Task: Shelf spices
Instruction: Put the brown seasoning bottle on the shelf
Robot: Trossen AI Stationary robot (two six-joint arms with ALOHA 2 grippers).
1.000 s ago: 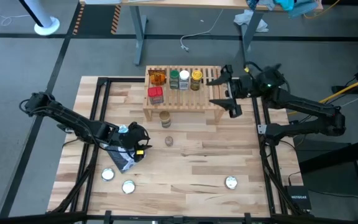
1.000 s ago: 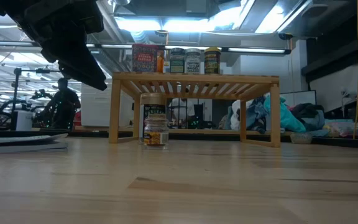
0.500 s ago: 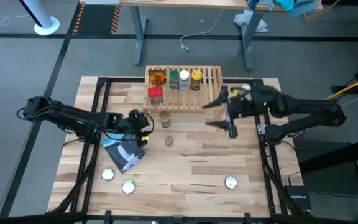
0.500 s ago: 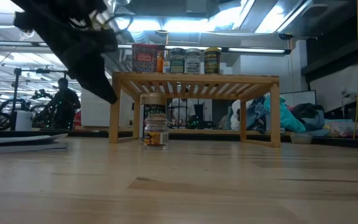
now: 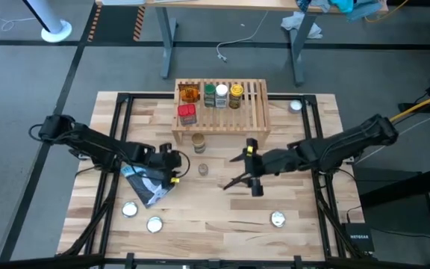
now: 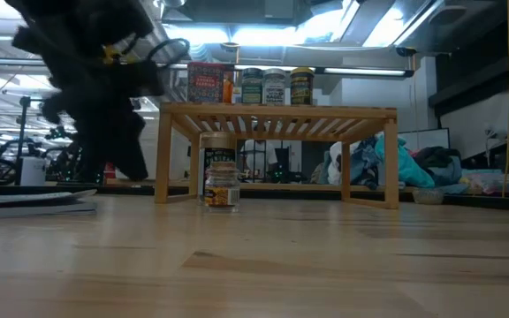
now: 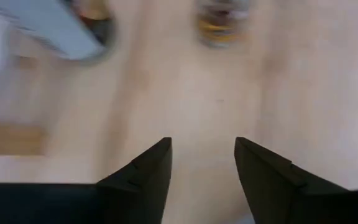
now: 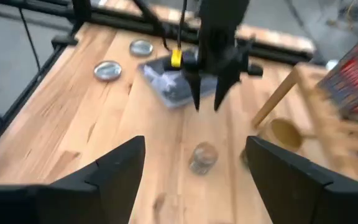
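The light-wood shelf [image 5: 220,112] carries an orange packet [image 5: 189,93], jars with green, white and yellow lids [image 5: 221,95], and a red tin [image 5: 187,113]. A tan-lidded jar [image 5: 198,142] stands on the table in front of the shelf. A small clear jar [image 5: 203,169] stands a little nearer [image 8: 202,155]. My left gripper [image 5: 179,166] hangs open just left of the clear jar, holding nothing [image 7: 202,155]. My right gripper [image 5: 239,170] is open to the jar's right, above the table, its fingers [image 8: 129,168] pointing toward the jar.
A blue-and-white pouch [image 5: 149,184] lies flat under my left arm. Silver discs lie at the near left [image 5: 130,210] [image 5: 154,223], near right [image 5: 278,219] and far right [image 5: 295,105]. Bare tabletop lies between the jars and the near edge.
My right gripper has swung from the shelf's right end toward the table's middle and near edge, sinking and turning toward the clear jar. My left gripper has sunk lower. The jars have stayed in place.
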